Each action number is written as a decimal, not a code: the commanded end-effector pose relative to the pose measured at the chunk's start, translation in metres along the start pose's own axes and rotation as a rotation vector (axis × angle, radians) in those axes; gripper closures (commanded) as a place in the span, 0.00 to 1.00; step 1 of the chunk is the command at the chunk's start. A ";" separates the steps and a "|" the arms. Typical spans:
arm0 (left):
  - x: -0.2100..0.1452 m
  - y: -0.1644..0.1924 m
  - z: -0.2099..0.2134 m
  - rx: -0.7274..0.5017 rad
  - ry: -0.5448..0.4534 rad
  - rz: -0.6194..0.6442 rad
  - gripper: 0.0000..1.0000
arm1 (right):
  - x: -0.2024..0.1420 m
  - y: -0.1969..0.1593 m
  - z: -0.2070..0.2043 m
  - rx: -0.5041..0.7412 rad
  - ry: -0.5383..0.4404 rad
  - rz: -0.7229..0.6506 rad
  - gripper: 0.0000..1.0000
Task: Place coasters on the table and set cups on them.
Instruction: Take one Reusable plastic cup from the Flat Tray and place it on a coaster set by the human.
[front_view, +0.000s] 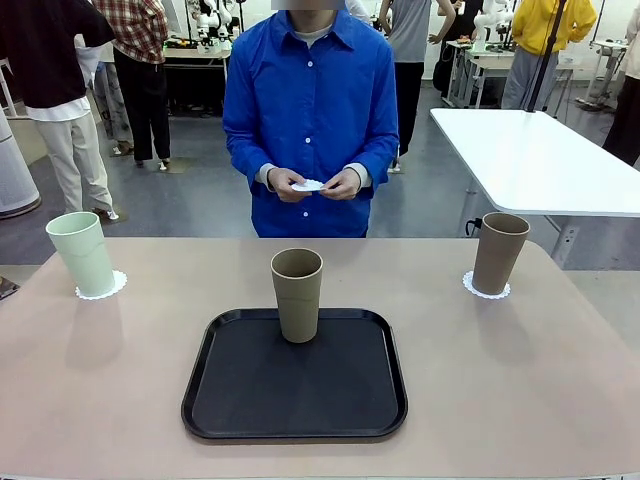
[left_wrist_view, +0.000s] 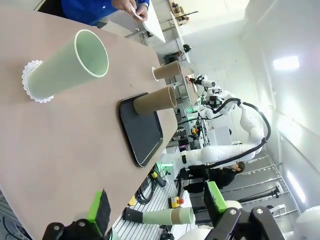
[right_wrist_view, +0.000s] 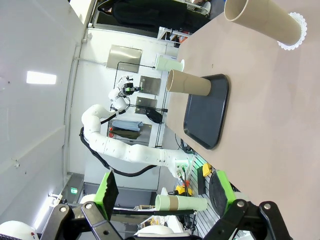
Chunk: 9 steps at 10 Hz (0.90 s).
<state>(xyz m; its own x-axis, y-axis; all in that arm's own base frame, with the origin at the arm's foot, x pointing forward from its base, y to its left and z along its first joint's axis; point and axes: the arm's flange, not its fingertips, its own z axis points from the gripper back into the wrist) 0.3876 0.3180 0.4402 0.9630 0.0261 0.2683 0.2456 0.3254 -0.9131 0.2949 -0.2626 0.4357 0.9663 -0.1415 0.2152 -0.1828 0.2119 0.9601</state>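
Beige rounded tabletop (front_view: 100, 400) stretches ahead of both claws, black plastic tray (front_view: 300, 390) between them bearing a taupe matte tumbler (front_view: 297, 292). Left claw (left_wrist_view: 156, 200), released, faces a mint-green tumbler (left_wrist_view: 67, 67) on a lacy white paper coaster (left_wrist_view: 26, 82); right claw (right_wrist_view: 165, 185), also released, faces another taupe tumbler (right_wrist_view: 265, 20) on its coaster (right_wrist_view: 292, 45). Person's hands (front_view: 285, 185) hold a third coaster (front_view: 308, 185).

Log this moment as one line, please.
mint cup: on coaster | right cup: on coaster | middle cup: on tray | third coaster: in person's hands | left end effector: open | right end effector: open
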 end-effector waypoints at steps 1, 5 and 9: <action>-0.001 -0.001 0.002 -0.007 0.004 -0.007 0.00 | -0.002 0.001 0.000 0.005 0.005 -0.008 0.00; -0.001 -0.001 0.002 -0.007 0.004 -0.007 0.00 | -0.002 0.001 0.000 0.005 0.005 -0.008 0.00; -0.001 -0.001 0.002 -0.007 0.004 -0.007 0.00 | -0.002 0.001 0.000 0.005 0.005 -0.008 0.00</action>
<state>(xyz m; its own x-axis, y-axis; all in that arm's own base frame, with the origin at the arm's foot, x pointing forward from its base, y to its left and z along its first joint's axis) 0.3877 0.3179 0.4402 0.9630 0.0258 0.2683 0.2458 0.3249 -0.9132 0.2949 -0.2626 0.4357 0.9663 -0.1415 0.2152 -0.1828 0.2119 0.9601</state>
